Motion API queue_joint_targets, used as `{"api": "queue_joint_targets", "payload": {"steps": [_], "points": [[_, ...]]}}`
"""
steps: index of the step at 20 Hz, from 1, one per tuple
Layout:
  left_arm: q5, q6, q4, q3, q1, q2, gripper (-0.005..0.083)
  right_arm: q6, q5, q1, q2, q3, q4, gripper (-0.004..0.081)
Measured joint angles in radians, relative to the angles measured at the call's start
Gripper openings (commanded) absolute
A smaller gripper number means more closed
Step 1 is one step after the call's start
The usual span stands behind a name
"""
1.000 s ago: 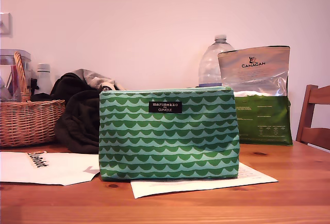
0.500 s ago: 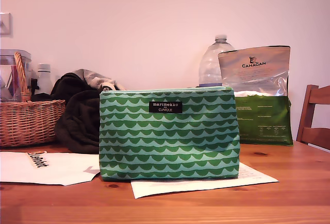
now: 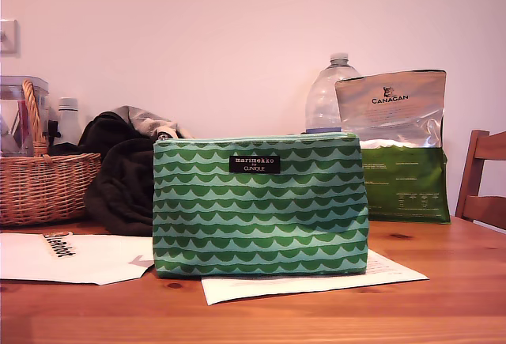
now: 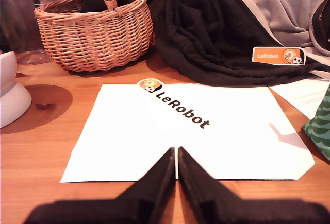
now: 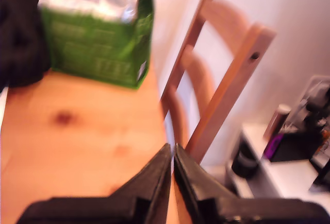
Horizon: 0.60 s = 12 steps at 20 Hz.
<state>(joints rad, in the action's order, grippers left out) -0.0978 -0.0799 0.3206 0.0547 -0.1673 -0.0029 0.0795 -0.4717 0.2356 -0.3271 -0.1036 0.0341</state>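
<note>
My first gripper [image 4: 177,157] is shut with nothing between its black fingers, low over a white sheet [image 4: 185,131] that bears a LeRobot sticker [image 4: 178,105]. My second gripper [image 5: 172,154] is also shut and empty, near the wooden table's edge [image 5: 77,141] beside a wooden chair [image 5: 221,74]; that view is blurred. Neither arm shows in the exterior view. A green wave-patterned pouch [image 3: 261,206] stands upright mid-table, its corner [image 4: 319,126] visible in the first wrist view.
A wicker basket [image 3: 43,186] [image 4: 95,28] stands at the exterior view's left, with a dark garment [image 3: 118,170] [image 4: 216,33] heaped beside it. Behind the pouch are a plastic bottle [image 3: 332,95] and a green Canagan bag [image 3: 403,146] [image 5: 98,33]. A white rounded object [image 4: 10,92] sits near the basket.
</note>
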Motion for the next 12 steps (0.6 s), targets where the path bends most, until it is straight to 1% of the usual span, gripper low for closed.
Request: {"api": "queue_joint_targets", "payload": {"steps": [3, 7, 9, 11, 12], "points": [[0.000, 0.000, 0.000, 0.000, 0.000, 0.000, -0.0019, -0.001, 0.077, -0.075, 0.004, 0.006, 0.024, -0.0013], [0.000, 0.000, 0.000, 0.000, 0.000, 0.000, -0.0019, 0.008, 0.186, -0.162, 0.004, 0.060, 0.038, -0.0013], [0.000, 0.000, 0.000, 0.000, 0.000, 0.000, -0.0019, 0.027, 0.285, -0.212, 0.003, 0.074, 0.059, -0.0013], [0.000, 0.000, 0.001, 0.000, 0.000, 0.000, -0.0019, 0.030, 0.393, -0.243, 0.003, 0.076, 0.059, -0.0013], [0.000, 0.000, 0.001, 0.000, 0.000, 0.000, -0.0019, 0.030, 0.414, -0.245, 0.003, 0.076, 0.057, -0.0013]]}}
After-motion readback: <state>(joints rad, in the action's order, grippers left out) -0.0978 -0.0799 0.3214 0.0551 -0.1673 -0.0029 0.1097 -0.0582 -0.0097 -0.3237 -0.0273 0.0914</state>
